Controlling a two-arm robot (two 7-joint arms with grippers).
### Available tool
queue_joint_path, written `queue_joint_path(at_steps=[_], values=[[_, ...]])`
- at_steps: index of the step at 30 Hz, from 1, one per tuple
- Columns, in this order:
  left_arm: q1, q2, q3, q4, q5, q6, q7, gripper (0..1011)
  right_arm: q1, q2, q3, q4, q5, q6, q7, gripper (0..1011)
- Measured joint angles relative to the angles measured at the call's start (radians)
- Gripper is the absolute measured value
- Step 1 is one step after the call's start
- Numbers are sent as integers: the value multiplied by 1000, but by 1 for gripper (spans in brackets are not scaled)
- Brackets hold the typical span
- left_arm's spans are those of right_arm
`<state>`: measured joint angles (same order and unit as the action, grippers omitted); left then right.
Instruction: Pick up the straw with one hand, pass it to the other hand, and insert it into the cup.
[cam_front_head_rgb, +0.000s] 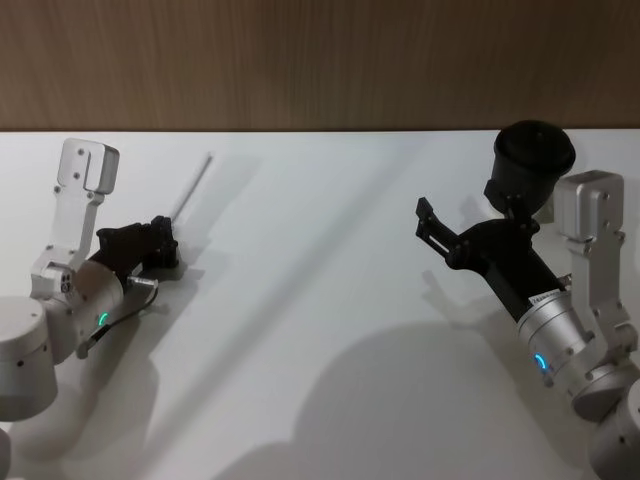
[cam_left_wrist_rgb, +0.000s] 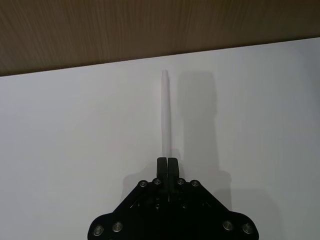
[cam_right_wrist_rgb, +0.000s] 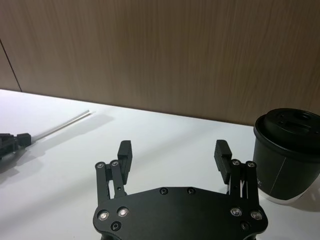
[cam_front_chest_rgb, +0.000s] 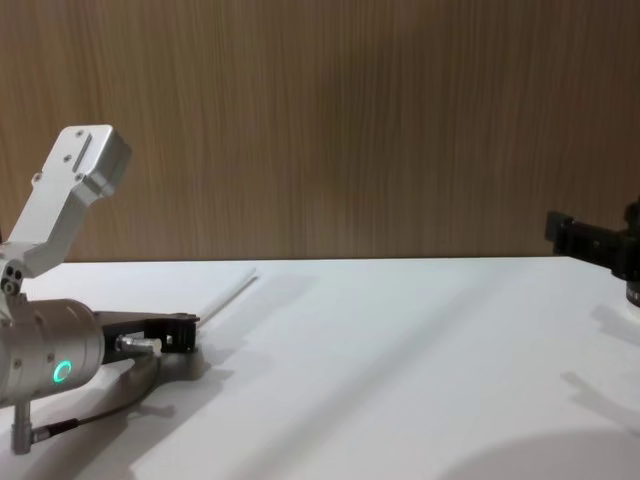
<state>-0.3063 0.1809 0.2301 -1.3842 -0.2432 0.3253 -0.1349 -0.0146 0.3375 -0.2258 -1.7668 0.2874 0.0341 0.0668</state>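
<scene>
Two slim black fingers of my left gripper (cam_front_head_rgb: 167, 226) are pressing together on the near end of the straw (cam_front_head_rgb: 192, 187), a thin, straight, smooth white tube. I am holding it low over the left side of the matte white table (cam_front_head_rgb: 320, 330), and the tube is running out from my fingertips toward the wood-grain wall (cam_front_head_rgb: 320, 60). In the left wrist view the straw (cam_left_wrist_rgb: 165, 112) is rising in line with my left gripper (cam_left_wrist_rgb: 167, 163), and the two blocky pads are meeting with no gap. From the chest view the straw (cam_front_chest_rgb: 228, 293) is slanting away from my left gripper (cam_front_chest_rgb: 186, 331), whose silver cylindrical wrist is glowing with a green ring.

On the right side, well apart from the straw, I am keeping my right gripper (cam_front_head_rgb: 432, 226) spread wide and gripping nothing; its flat, angular black fingers are standing apart (cam_right_wrist_rgb: 173, 151). Just beside it the cup (cam_right_wrist_rgb: 287, 150) is standing upright: a tapered black cylinder with a ridged black lid and a pale base rim. The head view is showing the cup (cam_front_head_rgb: 533, 150) near the wall.
</scene>
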Motion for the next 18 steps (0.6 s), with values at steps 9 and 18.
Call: queue_joint_path(at_steps=[9, 18], values=[[5, 11, 2, -1, 18, -98, -28, 10, 0, 0, 0, 0, 0, 0, 0, 1001], [7, 22, 3, -4, 37, -229, -65, 10, 0, 0, 0, 0, 0, 0, 0, 1001]])
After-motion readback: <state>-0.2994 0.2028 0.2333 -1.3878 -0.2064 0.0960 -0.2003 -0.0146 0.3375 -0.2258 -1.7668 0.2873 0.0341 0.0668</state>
